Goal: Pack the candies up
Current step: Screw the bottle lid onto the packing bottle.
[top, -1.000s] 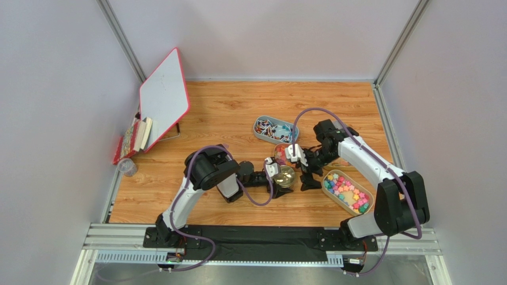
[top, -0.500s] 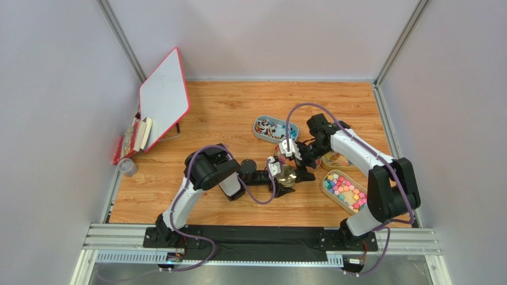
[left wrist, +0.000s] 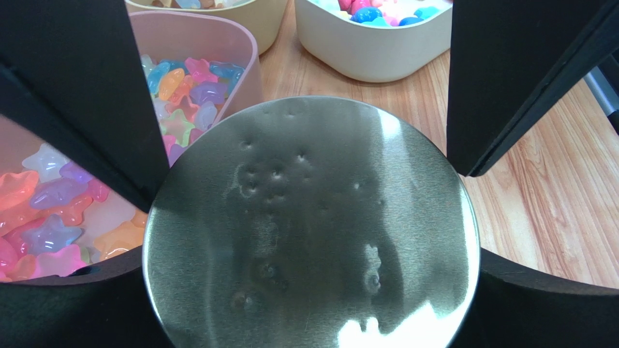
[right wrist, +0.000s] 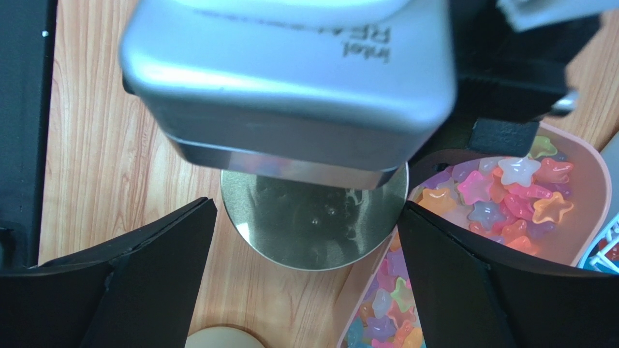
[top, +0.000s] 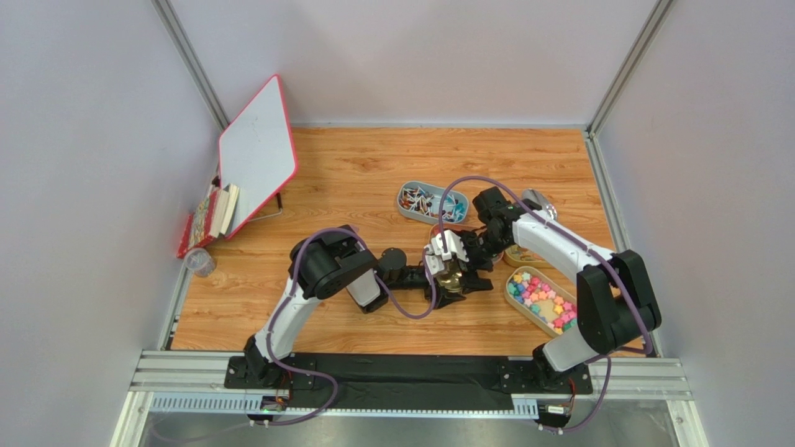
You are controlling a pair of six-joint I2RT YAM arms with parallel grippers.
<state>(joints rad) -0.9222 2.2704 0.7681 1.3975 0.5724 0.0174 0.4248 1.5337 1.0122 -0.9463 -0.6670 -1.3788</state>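
Observation:
My left gripper point(top: 446, 284) is shut on a small round jar with a metal lid point(left wrist: 312, 225) and holds it on the table. My right gripper point(top: 464, 265) is open directly over that lid point(right wrist: 312, 232), its black fingers point(right wrist: 131, 275) spread to either side without touching it. Star-shaped pastel candies point(right wrist: 501, 192) fill a pink tray point(left wrist: 243, 54) right beside the jar. Bright chunky candies point(top: 544, 298) lie in a tan tray at the right. White sticks with coloured heads lie in a grey tray behind.
A tray of golden candies point(top: 523, 253) sits under the right forearm. The rounded corner of the tan tray shows near the jar. A tilted whiteboard point(top: 257, 154), books and a clear cup point(top: 198, 263) stand at the left wall.
My right gripper has moved a little left and come down over the jar. The left gripper has kept hold of the jar in nearly the same place.

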